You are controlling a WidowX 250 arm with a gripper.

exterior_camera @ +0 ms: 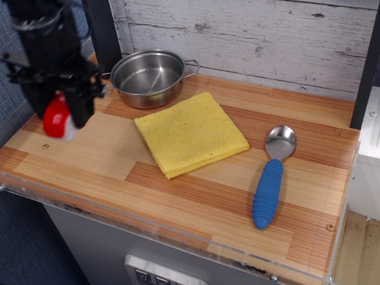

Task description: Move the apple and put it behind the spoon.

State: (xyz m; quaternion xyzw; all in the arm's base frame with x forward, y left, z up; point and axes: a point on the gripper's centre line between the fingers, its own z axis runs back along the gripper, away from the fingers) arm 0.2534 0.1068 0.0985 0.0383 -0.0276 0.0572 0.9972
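Note:
My gripper is at the far left, raised above the wooden table, and is shut on the red and white toy apple wedge, which hangs between the fingers clear of the surface. The spoon, with a silver bowl and ribbed blue handle, lies on the right side of the table, far from the gripper, its bowl pointing toward the back wall.
A yellow sponge cloth lies in the middle of the table. A round steel pot stands at the back left, close to the gripper. A plank wall runs behind, and a dark post stands by the pot.

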